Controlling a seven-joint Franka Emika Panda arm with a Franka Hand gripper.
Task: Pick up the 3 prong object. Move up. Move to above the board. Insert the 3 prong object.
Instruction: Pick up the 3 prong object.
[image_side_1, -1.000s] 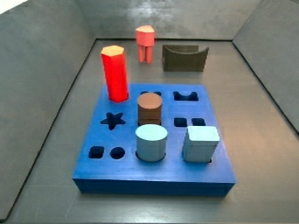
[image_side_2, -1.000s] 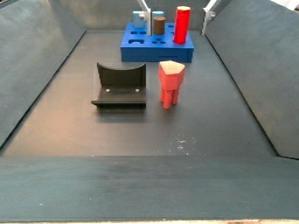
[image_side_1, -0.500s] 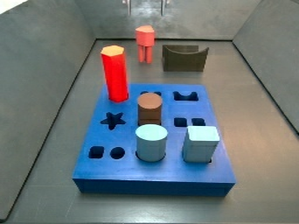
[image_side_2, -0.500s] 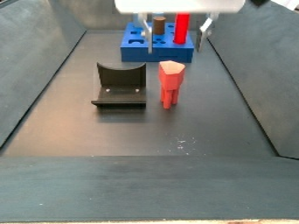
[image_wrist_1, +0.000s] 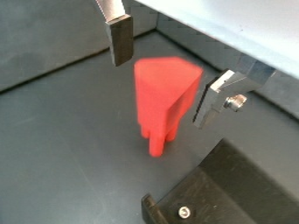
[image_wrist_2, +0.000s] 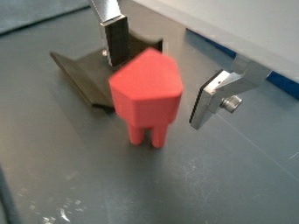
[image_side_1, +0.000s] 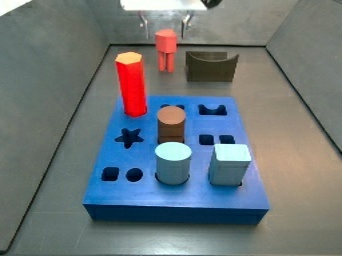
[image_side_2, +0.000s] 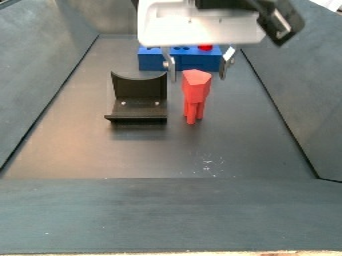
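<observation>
claw: (image_wrist_1: 163, 79) jaws apart, nothing held; one finger (image_wrist_1: 118, 39) on either side of the peg, neither touching it in both wrist views.
claw height: above the peg; in a side view (image_side_2: 195, 62) the fingertips hang about level with its top.
peg: (image_wrist_2: 147, 98) the 3 prong object, upright on the floor, long axis vertical, wider head up, prongs down.
key relation: peg lies straight below, between the open fingers; judged a plain vertical drop then a close, no sideways shift needed.
U-block: (image_side_2: 136, 98) dark grey, just beside the peg but apart from it; a wrist view shows it (image_wrist_2: 96, 67) behind one finger. Likely the only thing that finger could clip on descent.
board: (image_side_1: 177, 160) blue, well apart from the peg along the floor, carrying the red column (image_side_1: 131, 84), brown cylinder (image_side_1: 171, 124) and two pale blocks.
open room: bare floor round the peg's other sides; walls well off.
step: pick not yet made.
</observation>
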